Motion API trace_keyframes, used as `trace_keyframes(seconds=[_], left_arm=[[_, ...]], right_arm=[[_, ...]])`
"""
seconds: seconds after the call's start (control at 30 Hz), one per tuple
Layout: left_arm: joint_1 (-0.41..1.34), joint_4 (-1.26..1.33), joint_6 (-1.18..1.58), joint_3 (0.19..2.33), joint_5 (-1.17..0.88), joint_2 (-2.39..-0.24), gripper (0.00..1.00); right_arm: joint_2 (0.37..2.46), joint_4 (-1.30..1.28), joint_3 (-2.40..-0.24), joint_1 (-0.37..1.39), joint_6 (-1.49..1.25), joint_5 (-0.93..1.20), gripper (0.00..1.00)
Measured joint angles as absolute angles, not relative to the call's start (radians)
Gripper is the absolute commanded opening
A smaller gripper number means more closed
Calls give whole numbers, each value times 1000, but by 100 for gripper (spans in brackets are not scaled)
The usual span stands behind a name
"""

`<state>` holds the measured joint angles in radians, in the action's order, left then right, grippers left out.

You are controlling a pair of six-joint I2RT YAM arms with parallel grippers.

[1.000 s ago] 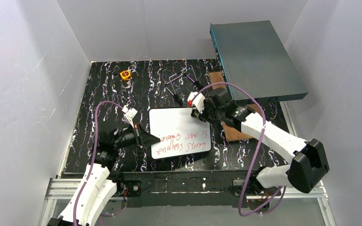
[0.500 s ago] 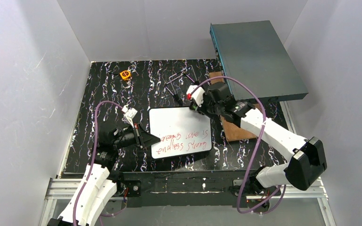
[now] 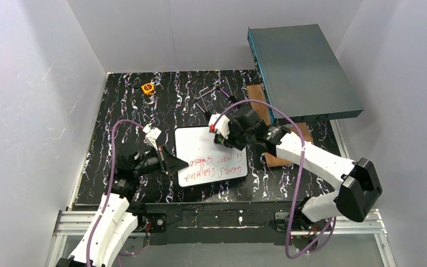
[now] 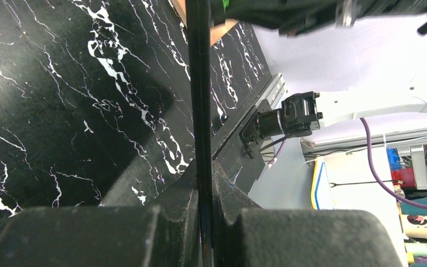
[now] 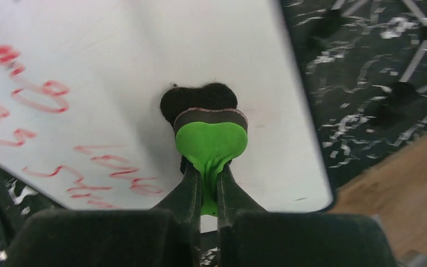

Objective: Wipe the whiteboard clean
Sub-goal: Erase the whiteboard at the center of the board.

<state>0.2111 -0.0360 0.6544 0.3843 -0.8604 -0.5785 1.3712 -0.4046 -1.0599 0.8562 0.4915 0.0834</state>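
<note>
So there's the big grey box (image 3: 303, 69) at the far right corner of the marbled black table (image 3: 122, 105), and the whiteboard (image 3: 200, 147) is held up in the air over mid-table towards the front, with red writing across its lower half and the top half blank. The left gripper (image 3: 177, 164) is clamped tight on the whiteboard's left edge, the thin black rim running right between its fingers, while the right gripper (image 5: 209, 186) is over the upper right part, fingers squeezed on a green eraser (image 5: 211, 139) whose black felt is pressed on the white just above the writing
</note>
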Motion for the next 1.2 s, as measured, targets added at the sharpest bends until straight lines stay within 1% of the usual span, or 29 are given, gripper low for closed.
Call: trace_keyframes(seconds=[0.13,0.27,0.33,0.43,0.53,0.6,0.73,0.83,0.9,1.0,1.07,1.2], left_arm=[[212,-23,654,384,-870,-573,0],[212,-25,655,384,-877,-572,0],[212,-34,655,384,-876,-572,0],[212,-54,654,384,-866,-574,0],[211,-57,654,384,-855,-579,0],[210,-54,654,384,-849,-579,0],[211,-33,654,384,-849,-578,0],[211,-23,655,384,-861,-577,0],[211,-24,655,384,-862,-577,0],[212,-33,656,384,-866,-578,0],[211,-41,655,384,-859,-580,0],[210,-54,654,384,-842,-585,0]], right_arm=[[1372,-368,-1100,767,491,73,1],[1330,-332,-999,699,502,42,1],[1316,-335,-938,709,501,40,1],[1316,-356,-891,772,496,44,1],[1336,-398,-925,856,488,53,1],[1365,-419,-980,876,479,61,1],[1388,-413,-1065,791,469,67,1],[1386,-388,-1061,696,475,41,1],[1384,-381,-1041,674,476,26,1],[1367,-377,-991,715,474,22,1],[1375,-394,-978,780,468,25,1],[1420,-465,-1040,886,463,33,1]])
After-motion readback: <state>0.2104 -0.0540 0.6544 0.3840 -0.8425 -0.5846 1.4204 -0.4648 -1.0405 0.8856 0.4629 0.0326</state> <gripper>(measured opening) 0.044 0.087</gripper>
